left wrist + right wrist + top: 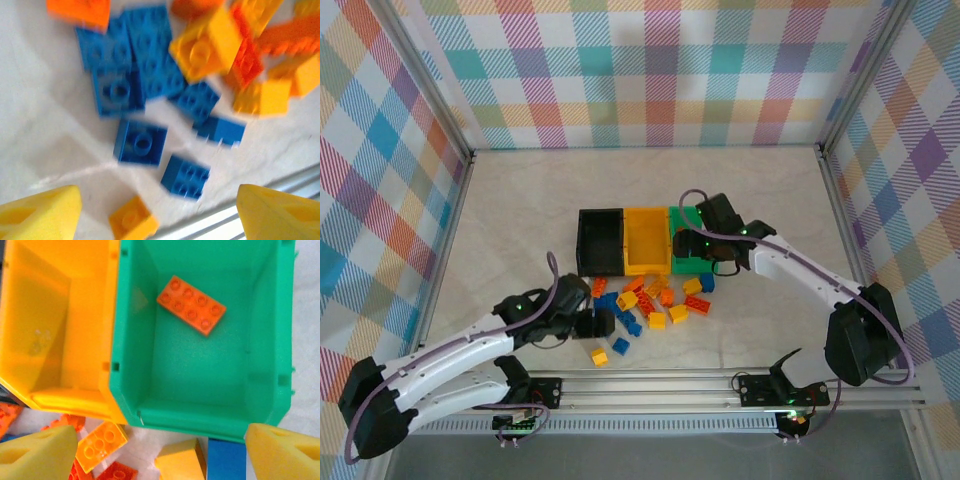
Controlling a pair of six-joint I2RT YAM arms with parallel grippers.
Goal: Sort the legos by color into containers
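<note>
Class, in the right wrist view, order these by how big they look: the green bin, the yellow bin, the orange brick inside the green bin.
1. green bin
2. yellow bin, though the frame edge crops it, so this is unsure
3. orange brick

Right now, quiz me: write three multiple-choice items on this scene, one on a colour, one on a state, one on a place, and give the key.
1. The middle bin of the row of three is:
A black
B yellow
C green

2. The right pincer is:
A open, with nothing between its fingers
B fully shut and empty
C shut on a brick

3. The orange eight-stud brick lies:
A in the middle bin
B in the right pincer
C in the green bin

Key:
1 B, since the top view shows yellow walls between the two outer bins.
2 A, since in the right wrist view its fingertips stand far apart and grip nothing.
3 C, since the brick rests flat on the green floor, studs up.
</note>
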